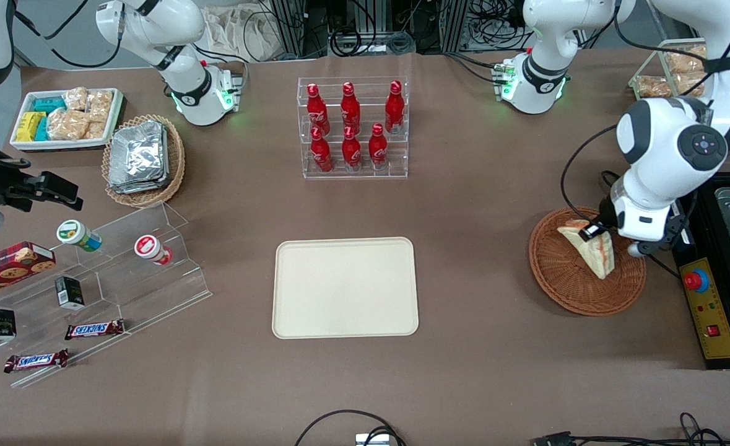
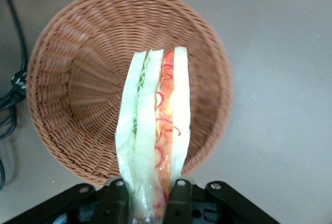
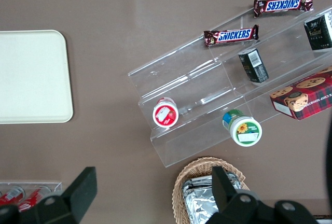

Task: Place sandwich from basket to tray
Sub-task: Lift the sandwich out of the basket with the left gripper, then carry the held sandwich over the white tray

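- The gripper (image 1: 595, 231) hangs over the basket (image 1: 566, 279) at the working arm's end of the bench (image 1: 476, 204), its jaws clamped on one end of the sandwich (image 1: 590, 249).
- In the wrist view the sandwich (image 2: 154, 130) stands on edge between the two black fingers (image 2: 178, 198), with its white bread, green and orange-red layers facing the camera and the basket (image 2: 78, 89) below it.
- I cannot tell whether the sandwich's low end touches the weave.
- The tray (image 1: 345, 287) lies flat near the middle of the bench, well apart from the basket, nearer the front camera than the rack of red bottles (image 1: 352, 127).
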Robot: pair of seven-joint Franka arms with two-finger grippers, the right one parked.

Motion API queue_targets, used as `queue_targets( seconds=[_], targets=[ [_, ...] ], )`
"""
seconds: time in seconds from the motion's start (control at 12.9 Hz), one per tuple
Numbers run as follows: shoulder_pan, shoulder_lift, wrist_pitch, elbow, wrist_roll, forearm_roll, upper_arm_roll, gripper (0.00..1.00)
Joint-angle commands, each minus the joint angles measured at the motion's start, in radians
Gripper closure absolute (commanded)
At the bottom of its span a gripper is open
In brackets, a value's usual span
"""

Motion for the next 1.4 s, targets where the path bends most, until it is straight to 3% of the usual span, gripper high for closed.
queue_targets(
  seconds=[0.0,0.47,0.62,1.01,1.32],
  targets=[
    [-0.005,0.003,-0.089,0.093,0.033,0.007,-0.078,0.85],
    [-0.010,0.042,-0.124,0.218,0.029,0.032,-0.248,0.88],
    [-0.028,0.069,-0.124,0.253,0.023,0.087,-0.304,0.89],
    [-0.152,0.190,-0.129,0.376,-0.019,0.115,-0.321,0.87],
    [-0.267,0.389,-0.130,0.540,-0.183,0.259,-0.321,0.88]
  ],
)
